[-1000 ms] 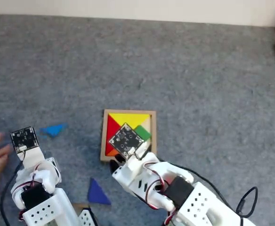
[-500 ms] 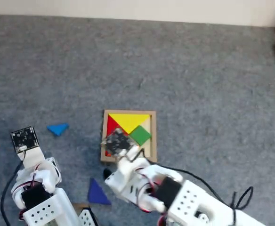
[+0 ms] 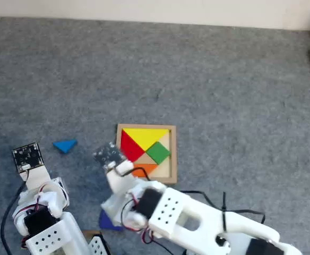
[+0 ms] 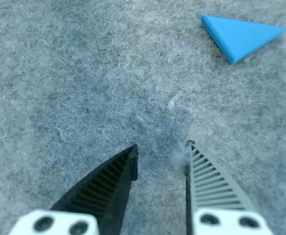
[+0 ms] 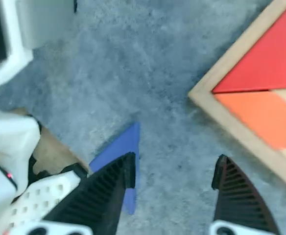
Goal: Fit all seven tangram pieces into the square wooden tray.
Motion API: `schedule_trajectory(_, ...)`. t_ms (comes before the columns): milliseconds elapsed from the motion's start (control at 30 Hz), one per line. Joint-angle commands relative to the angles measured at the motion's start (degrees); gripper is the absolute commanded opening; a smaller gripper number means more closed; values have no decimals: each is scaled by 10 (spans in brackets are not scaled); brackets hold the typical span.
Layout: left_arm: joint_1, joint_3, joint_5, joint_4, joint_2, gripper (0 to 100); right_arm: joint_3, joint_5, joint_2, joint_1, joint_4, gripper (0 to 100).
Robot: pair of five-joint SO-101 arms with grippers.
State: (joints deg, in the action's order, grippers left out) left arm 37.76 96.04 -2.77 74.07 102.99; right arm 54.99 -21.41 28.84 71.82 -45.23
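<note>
Dark-blue triangle (image 5: pixel 119 147) just beside right tool (image 5: pixel 176 159) — wooden tray (image 5: pixel 233 59) near.

White perforated arms (image 3: pixel 197 226), thin black and red cables (image 3: pixel 203 192), ribbed fingers (image 4: pixel 106 188) black or white.

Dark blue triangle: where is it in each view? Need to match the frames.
High view: dark blue triangle near the bottom edge, partly under the right arm, below-left of the wooden tray.
Right wrist view: dark blue triangle partly hidden by one finger of the right gripper, apart from the tray corner.
Left wrist view: left gripper over carpet, light blue triangle beyond.
Shared landmark: the wooden tray.
</note>
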Motion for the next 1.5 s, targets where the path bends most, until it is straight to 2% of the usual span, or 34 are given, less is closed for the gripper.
schedule_trajectory(0, 9, 12, 1, 4, 6, 159, -32, -8, -22, 41, 53, 256)
schedule_trajectory(100, 9, 12, 1, 4, 6, 159, -29, -8, -55, 50, 84, 256)
schedule_trajectory(400, 9, 12, 1, 4, 6, 159, -34, -4, -150, 51, 85, 256)
schedule_trajectory(700, 9, 12, 1, 4, 6, 159, -29, -4, -185, 39, 82, 256)
schedule_trajectory(933, 9, 12, 1, 4, 6, 159, -31, 121, -182, -13, -4, 256)
schedule_trajectory(1200, 9, 12, 1, 4, 6, 159, -31, 195, -181, -82, -73, 256)
schedule_trajectory(1467, 9, 12, 1, 4, 6, 159, -52, 217, -150, -116, -158, 256)
